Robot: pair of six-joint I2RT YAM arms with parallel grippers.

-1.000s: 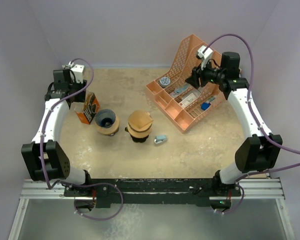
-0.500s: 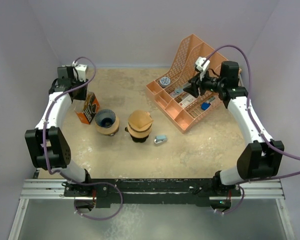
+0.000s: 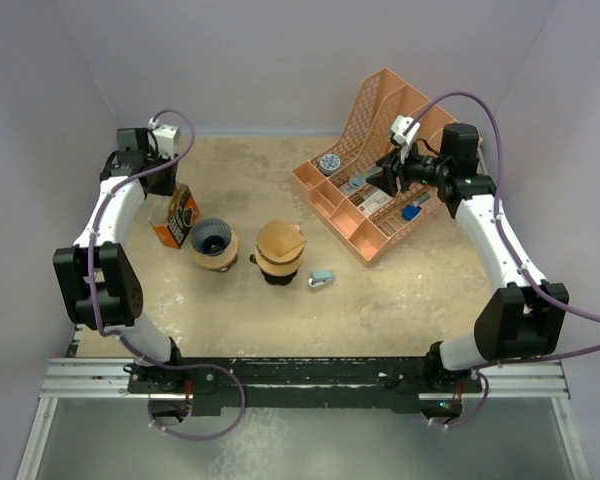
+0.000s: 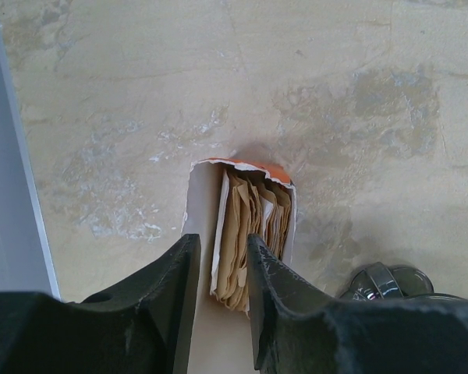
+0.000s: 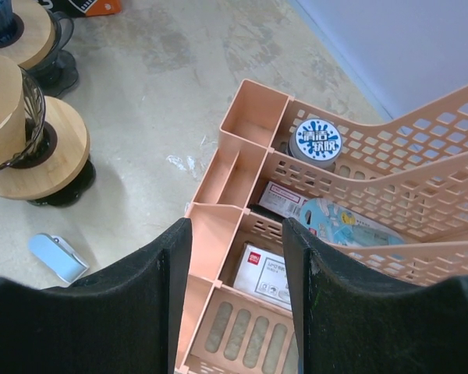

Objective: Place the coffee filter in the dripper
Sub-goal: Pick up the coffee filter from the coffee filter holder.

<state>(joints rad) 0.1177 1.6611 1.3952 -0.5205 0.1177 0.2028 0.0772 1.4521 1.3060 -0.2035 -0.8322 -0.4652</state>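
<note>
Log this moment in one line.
left tool: open, astride box wall and outer filters | right tool: open, empty, above organizer | filter: not yet lifted

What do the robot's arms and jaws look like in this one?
Both arms have white tubular links between chunky black joints: left arm, right arm. A purple cable loops along each. A small white camera block sits at each wrist. The jaws are matte black and blunt.

Beige mottled table is enclosed by pale lilac walls on 3 sides; alu. rail fixed at front.
</note>
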